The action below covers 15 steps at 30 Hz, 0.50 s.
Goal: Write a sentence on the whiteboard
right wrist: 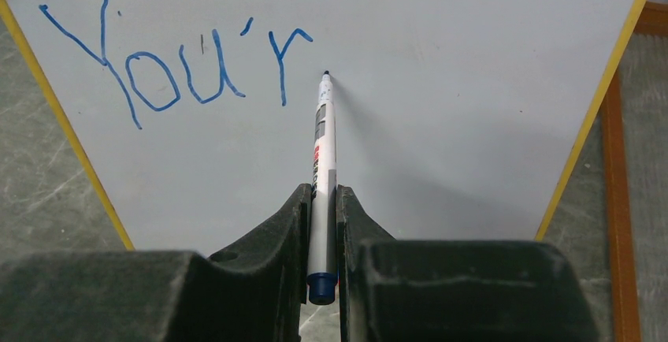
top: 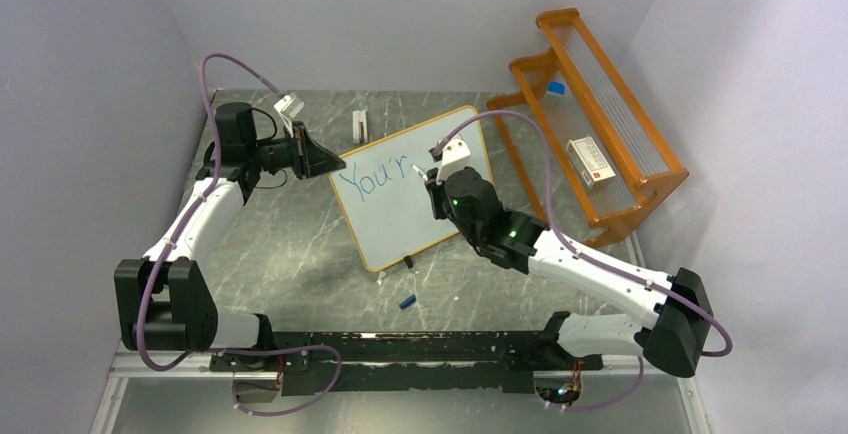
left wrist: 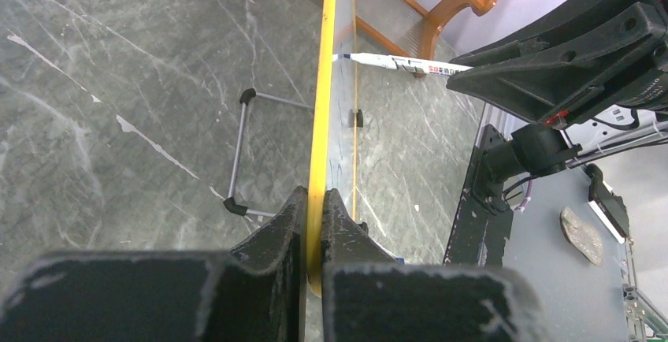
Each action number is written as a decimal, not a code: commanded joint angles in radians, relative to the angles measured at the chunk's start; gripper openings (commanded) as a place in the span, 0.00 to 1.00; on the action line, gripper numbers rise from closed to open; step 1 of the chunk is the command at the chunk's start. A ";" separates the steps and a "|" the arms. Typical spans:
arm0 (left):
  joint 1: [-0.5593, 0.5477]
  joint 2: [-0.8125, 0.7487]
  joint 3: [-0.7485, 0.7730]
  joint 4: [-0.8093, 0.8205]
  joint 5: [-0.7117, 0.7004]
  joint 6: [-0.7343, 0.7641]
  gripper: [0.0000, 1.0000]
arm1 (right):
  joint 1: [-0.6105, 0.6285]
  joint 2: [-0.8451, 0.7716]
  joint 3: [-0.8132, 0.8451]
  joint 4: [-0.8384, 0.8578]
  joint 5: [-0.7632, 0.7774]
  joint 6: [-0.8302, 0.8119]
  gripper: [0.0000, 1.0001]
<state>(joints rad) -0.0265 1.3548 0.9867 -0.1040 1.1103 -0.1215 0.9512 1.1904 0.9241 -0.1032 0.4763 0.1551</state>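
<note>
Whiteboard (top: 420, 189) tilted on the grey marbled tabletop (top: 290, 244), blue "You'r" written on it, left pincer (top: 335, 164) at its left edge (frame pinched), right pincer (top: 425, 176) over the board, orange rack (top: 600, 119) at right.

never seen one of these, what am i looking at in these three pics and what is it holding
These are two white-and-black robot arms bolted to a grey marble-look table. One picture looks down from above; the other two come from cameras on each wrist, so you see that arm's own jaws at the bottom.

The left gripper is shut on the yellow-framed edge of the white rectangular whiteboard, steadying it. The right gripper is shut on a white marker with a blue end, its tip at the board just after the blue letters "You'r".

Also on the table: an orange wooden rack and a small blue cap-like piece.
</note>
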 commanded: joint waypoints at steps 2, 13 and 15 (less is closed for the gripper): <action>0.015 0.013 0.016 -0.019 -0.004 0.057 0.05 | -0.024 0.007 0.005 -0.009 0.004 0.002 0.00; 0.015 0.015 0.018 -0.017 0.005 0.057 0.05 | -0.037 0.003 0.014 0.009 0.026 -0.016 0.00; 0.016 0.015 0.018 -0.016 0.009 0.057 0.05 | -0.037 0.006 0.020 0.019 0.027 -0.021 0.00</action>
<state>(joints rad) -0.0238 1.3579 0.9867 -0.1055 1.1107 -0.1200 0.9276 1.1908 0.9245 -0.1028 0.4789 0.1520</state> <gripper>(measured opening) 0.086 0.168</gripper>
